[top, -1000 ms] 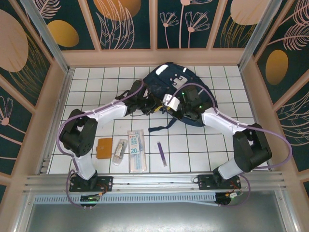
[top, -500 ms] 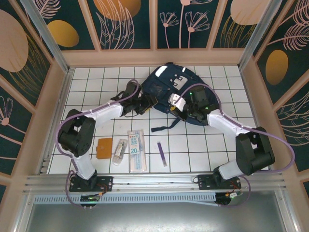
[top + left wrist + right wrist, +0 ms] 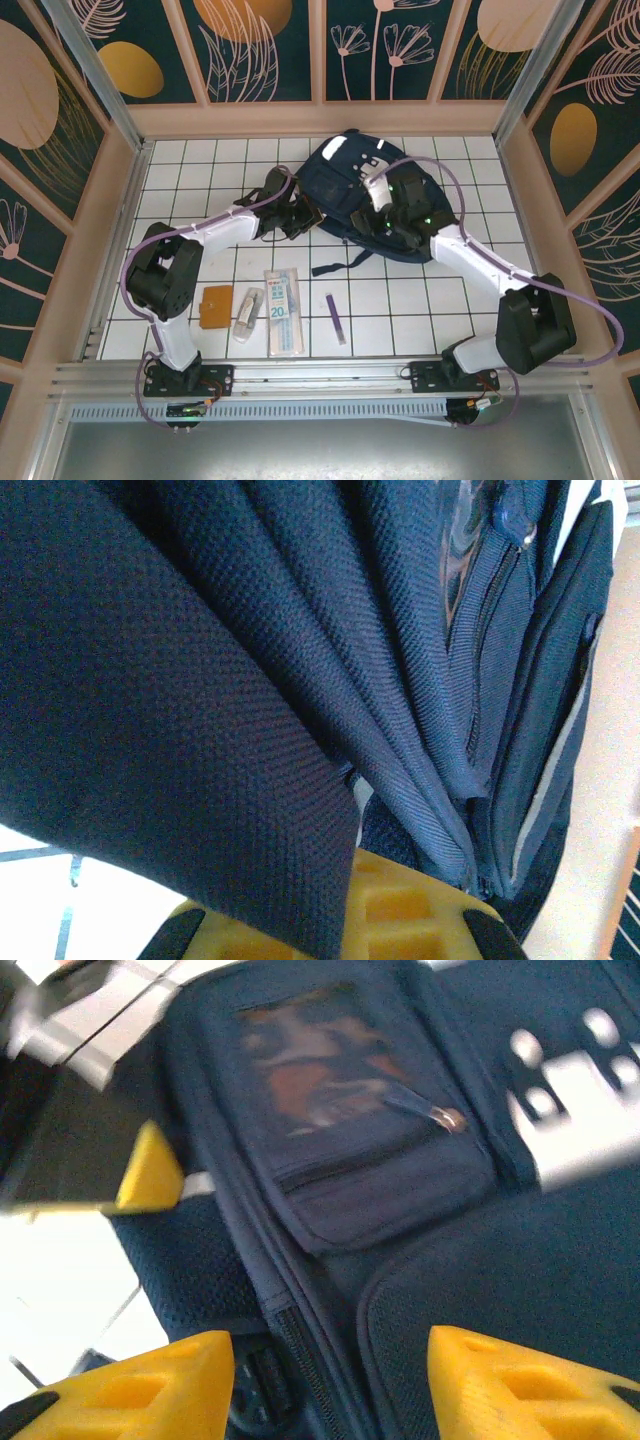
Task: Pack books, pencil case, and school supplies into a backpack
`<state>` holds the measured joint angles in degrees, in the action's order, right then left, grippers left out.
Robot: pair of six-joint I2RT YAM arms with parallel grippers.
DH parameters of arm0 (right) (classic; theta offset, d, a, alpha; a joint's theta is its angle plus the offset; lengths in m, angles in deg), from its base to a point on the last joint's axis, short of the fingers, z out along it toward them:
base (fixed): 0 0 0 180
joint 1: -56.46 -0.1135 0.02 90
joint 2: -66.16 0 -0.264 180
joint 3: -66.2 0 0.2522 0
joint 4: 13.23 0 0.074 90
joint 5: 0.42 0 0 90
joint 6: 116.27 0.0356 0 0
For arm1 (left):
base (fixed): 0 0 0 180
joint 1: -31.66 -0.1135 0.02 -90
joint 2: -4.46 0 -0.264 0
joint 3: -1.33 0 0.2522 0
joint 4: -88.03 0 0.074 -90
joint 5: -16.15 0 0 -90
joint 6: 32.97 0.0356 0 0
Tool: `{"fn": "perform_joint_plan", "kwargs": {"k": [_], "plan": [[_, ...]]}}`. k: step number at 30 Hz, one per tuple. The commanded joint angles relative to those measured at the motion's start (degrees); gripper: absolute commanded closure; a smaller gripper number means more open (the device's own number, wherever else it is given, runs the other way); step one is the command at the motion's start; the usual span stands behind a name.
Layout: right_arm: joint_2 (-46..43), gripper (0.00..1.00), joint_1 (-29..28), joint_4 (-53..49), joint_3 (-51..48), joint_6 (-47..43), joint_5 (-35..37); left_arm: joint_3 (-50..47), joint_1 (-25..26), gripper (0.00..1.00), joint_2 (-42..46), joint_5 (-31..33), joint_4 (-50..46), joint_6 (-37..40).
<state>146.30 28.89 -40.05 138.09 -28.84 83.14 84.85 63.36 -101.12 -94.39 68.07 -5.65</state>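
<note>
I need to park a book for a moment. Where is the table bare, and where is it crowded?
Bare: the far-left tiles between wall and left arm; the near-right tiles between purple pen and right arm. Crowded: orange-brown rectangle, small packet and long clear pack side by side near left; backpack far centre.

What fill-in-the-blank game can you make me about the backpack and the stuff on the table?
The backpack is dark ___. The long clear pack has the number ___ on its label. The thin pen is ___. The right end effector above the backpack is ___, not shut.
Missing words: blue; 20; purple; open.
</note>
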Motion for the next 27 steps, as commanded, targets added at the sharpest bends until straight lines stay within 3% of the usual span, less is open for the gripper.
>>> {"fn": "perform_joint_plan", "kwargs": {"k": [1,5,8,14,20,27], "plan": [[0.67,0.46,-1.35,-22.62,7.89,39.6,8.77,3.57,1.67,1.0,3.83,-3.81,-1.79,-3.01],[-0.26,0.5,-6.97,-25.47,5.53,50.73,0.64,4.09,2.05,1.0,4.7,-4.98,-1.21,-5.39],[2.88,0.53,-10.73,-26.68,6.05,49.79,2.31,5.85,2.05,1.0,4.42,-6.83,-1.48,-5.8],[9.47,0.52,-13.96,-29.82,9.94,48.34,11.17,8.12,2.05,1.0,4.36,-7.21,-2.56,-5.53],[15.69,0.5,-15.81,-31.5,16.94,48.44,24.93,7.46,2.11,1.0,5.14,-8.15,-2.07,-6.05],[18.46,0.5,-17.8,-31.46,20.63,52.3,36.6,7.8,2.1,1.0,5.37,-9.34,-0.93,-6.5]]}}
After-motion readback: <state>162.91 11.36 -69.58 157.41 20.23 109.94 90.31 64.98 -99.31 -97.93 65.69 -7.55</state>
